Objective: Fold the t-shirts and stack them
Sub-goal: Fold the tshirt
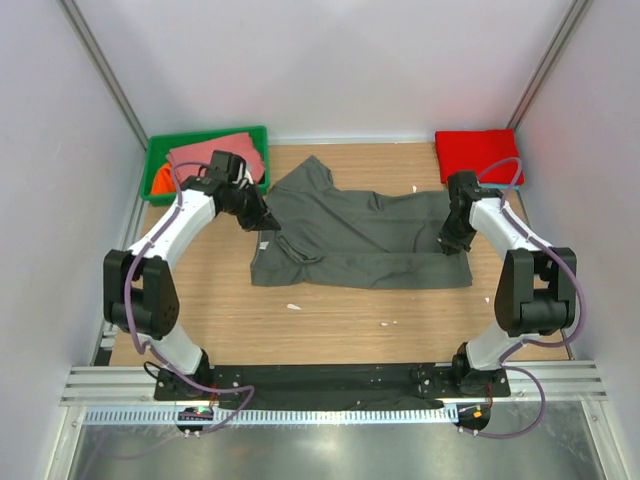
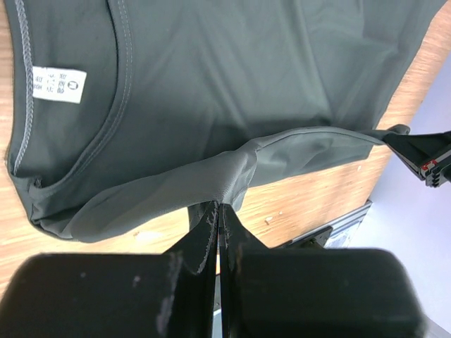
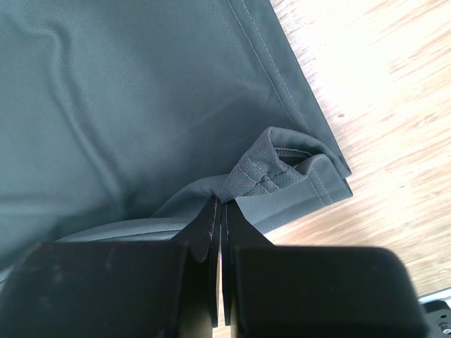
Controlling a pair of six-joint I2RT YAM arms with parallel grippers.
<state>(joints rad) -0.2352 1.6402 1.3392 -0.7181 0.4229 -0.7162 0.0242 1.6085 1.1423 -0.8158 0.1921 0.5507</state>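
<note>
Firmly closed, the left hand [image 2: 217, 208] pinched a fold of the dark grey t-shirt [image 1: 360, 240] near its collar and white neck label [image 2: 59, 84], while the right hand [image 3: 220, 201], fingers likewise pressed together, gripped a bunched hem corner. The shirt lay mid-worktop [image 1: 330, 330], long axis running left to right, collar leftward, hem rightward. A red t-shirt [image 1: 478, 156] sat folded at the far right corner; a salmon-pink t-shirt [image 1: 215, 155] and an orange t-shirt [image 1: 158, 180] lay in the green bin [image 1: 200, 138].

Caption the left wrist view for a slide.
Left gripper pinches a fold of the dark grey t-shirt, neck label showing.
</note>
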